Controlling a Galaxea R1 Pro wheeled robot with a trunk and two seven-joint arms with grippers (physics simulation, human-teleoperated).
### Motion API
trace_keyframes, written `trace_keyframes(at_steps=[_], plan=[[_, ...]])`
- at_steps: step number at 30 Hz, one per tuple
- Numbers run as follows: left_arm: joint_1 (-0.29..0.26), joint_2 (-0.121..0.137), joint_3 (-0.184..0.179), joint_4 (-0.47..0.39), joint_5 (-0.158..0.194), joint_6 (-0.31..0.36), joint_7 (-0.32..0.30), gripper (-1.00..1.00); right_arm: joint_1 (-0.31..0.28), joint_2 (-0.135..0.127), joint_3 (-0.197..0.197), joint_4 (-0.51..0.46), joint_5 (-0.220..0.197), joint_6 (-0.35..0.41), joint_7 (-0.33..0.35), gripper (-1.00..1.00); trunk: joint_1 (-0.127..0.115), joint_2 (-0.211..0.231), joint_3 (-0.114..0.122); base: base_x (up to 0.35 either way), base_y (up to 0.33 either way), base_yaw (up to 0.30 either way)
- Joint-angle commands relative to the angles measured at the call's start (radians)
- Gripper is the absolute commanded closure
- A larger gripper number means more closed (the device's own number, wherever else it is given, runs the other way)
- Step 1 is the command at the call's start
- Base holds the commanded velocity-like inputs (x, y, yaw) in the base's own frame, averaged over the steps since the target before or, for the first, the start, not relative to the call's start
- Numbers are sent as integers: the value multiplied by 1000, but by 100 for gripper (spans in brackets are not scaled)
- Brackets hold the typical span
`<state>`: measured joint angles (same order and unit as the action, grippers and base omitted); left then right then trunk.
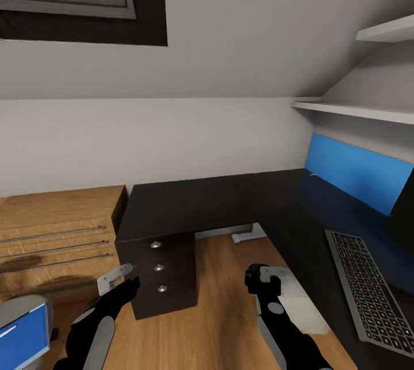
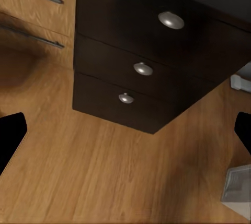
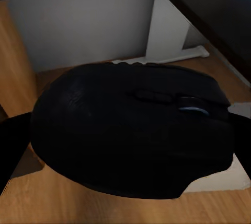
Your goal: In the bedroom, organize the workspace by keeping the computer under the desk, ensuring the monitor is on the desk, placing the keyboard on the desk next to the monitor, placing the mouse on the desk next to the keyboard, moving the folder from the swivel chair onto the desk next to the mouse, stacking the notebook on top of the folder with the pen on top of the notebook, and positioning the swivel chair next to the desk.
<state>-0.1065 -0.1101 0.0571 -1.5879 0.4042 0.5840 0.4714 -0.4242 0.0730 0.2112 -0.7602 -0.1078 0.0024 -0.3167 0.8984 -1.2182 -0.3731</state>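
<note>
The black L-shaped desk point(image 1: 190, 206) fills the corner under the sloped ceiling, its bright blue back panel point(image 1: 356, 172) along the right wall. Left of it stands a light wood dresser point(image 1: 54, 232) with long bar handles. The keyboard point(image 1: 368, 289) lies flat on the desk top at the right, with the dark edge of the monitor point(image 1: 402, 215) just behind it. The blue folder point(image 1: 22, 335) on the swivel chair point(image 1: 20, 308) shows at the head view's lower left corner.

The left wrist view adds the desk drawers point(image 2: 141, 72) with three round silver knobs, seen close over wood floor, and the left gripper point(image 1: 129, 284) with its fingers point(image 2: 9, 132) wide apart, holding nothing. The right wrist view shows the mouse point(image 3: 130, 132) clamped between the fingers of the right gripper point(image 1: 261, 278), above the floor beside the desk.
</note>
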Motion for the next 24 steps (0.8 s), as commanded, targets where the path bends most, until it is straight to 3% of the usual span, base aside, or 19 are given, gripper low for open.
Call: trace_keyframes(at_steps=[1,10,19,24], plan=[[-1,0,-1,0,10,3,7,-100,-1,-1,5,-1,-10,0,-7,100,0,-1,-1,0,0,273],[-1,0,-6,2,10,1,7,-100,-1,-1,8,1,-10,-1,-7,100,0,-1,-1,25,0,276],[-1,0,-9,2,11,-1,7,-100,-1,-1,7,1,-10,-1,-7,100,0,-1,-1,244,0,277],[-1,0,-9,2,11,2,7,-100,-1,-1,7,1,-10,-1,-7,100,-4,6,2,66,0,277]])
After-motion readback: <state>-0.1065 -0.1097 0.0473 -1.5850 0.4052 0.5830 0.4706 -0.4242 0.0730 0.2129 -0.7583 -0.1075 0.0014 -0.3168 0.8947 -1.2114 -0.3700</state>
